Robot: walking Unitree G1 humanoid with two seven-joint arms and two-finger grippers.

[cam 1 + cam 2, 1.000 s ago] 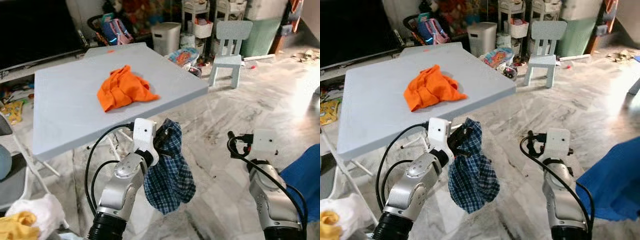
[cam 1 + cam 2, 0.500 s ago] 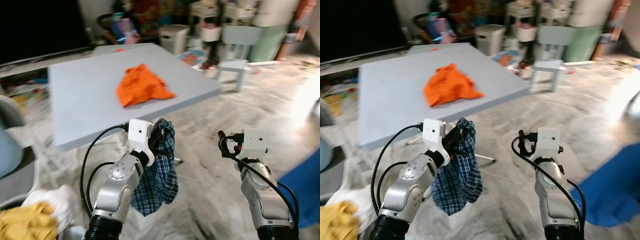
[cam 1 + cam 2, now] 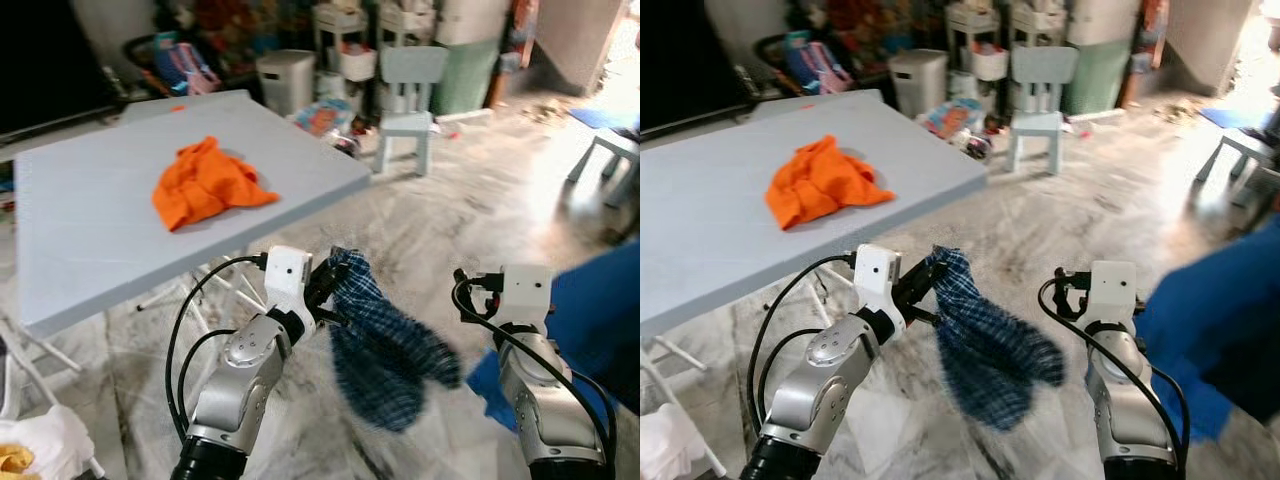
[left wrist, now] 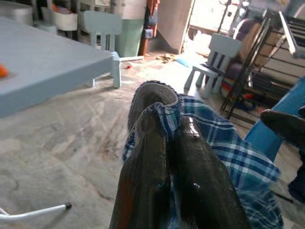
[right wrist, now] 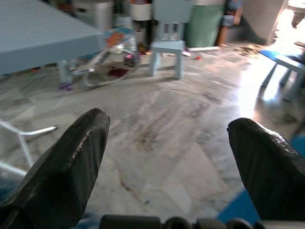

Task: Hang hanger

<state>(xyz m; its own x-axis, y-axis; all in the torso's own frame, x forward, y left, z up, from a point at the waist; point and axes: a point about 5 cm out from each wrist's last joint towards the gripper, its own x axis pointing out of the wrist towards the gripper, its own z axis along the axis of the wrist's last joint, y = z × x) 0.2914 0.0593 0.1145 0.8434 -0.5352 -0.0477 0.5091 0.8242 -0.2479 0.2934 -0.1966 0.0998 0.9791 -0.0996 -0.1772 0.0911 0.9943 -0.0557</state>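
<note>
My left gripper [image 3: 326,283] is shut on a blue plaid cloth [image 3: 385,350], pinching its top edge between both fingers [image 4: 157,157]. The cloth hangs over the marble floor, flung out to my right and blurred. In the left wrist view the cloth [image 4: 228,143] spreads out past the fingertips. My right gripper [image 5: 171,138] is held up at my right, open, its fingers [image 5: 71,157] wide apart with nothing but floor between them. I see no hanger.
A grey-blue table [image 3: 90,240] at my left front carries an orange garment [image 3: 205,185]. A small pale chair [image 3: 408,100], a white bin [image 3: 280,80] and shelves stand behind. Blue fabric [image 3: 600,310] lies at my right. A dark rack [image 4: 257,62] stands farther right.
The camera has turned, so the table sits farther left. The plaid cloth, hanging straight down before, now swings out to my right. Both grippers keep their states.
</note>
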